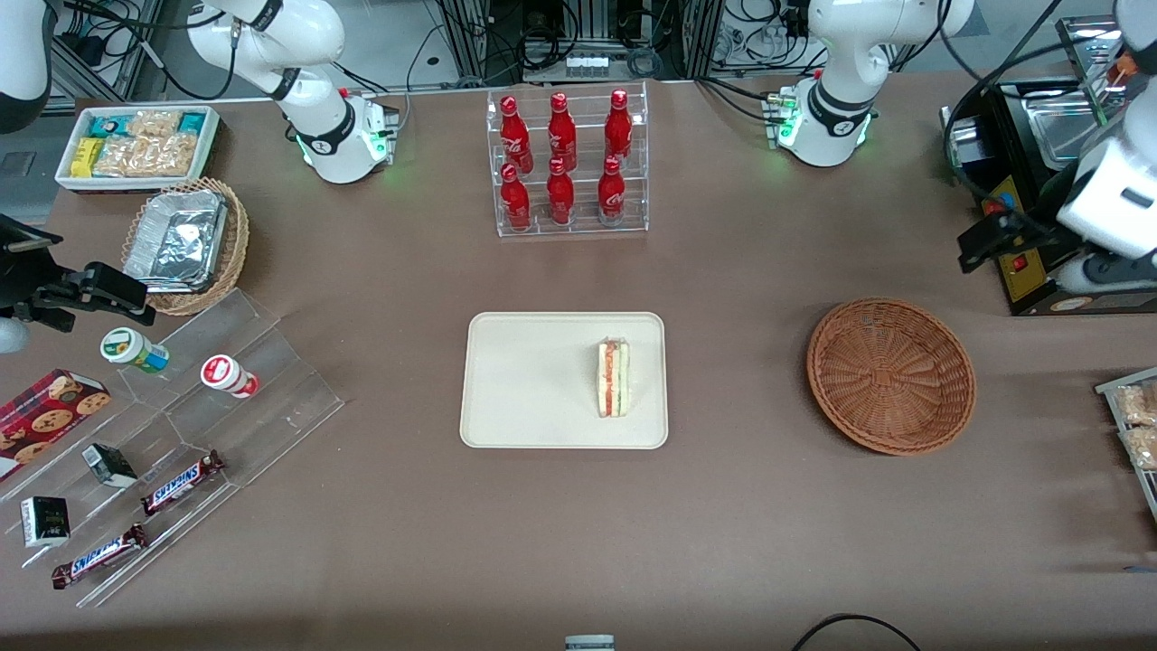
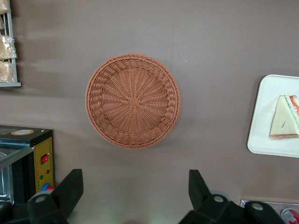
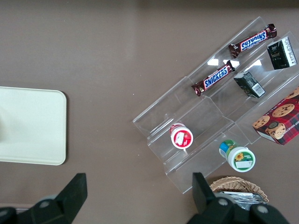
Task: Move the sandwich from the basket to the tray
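Observation:
The sandwich (image 1: 613, 378) (image 2: 284, 119) lies on the cream tray (image 1: 524, 380) (image 2: 264, 116), near the tray's end closest to the working arm, with its layered cut edge showing. Farther toward the working arm's end of the table, the reddish-brown wicker basket (image 1: 890, 375) (image 2: 133, 100) sits with nothing in it. My gripper (image 1: 985, 242) (image 2: 135, 186) hangs high above the table, farther from the front camera than the basket, close to a black appliance. It is open, its fingers spread wide with only bare table between them.
A black appliance (image 1: 1039, 181) stands beside the gripper. A rack of red bottles (image 1: 572, 163) stands farther back than the tray. A snack rack (image 1: 1134, 425) sits at the working arm's table edge. A stepped acrylic display (image 1: 181, 425), foil basket (image 1: 185, 244) and white tub (image 1: 136, 145) fill the parked arm's end.

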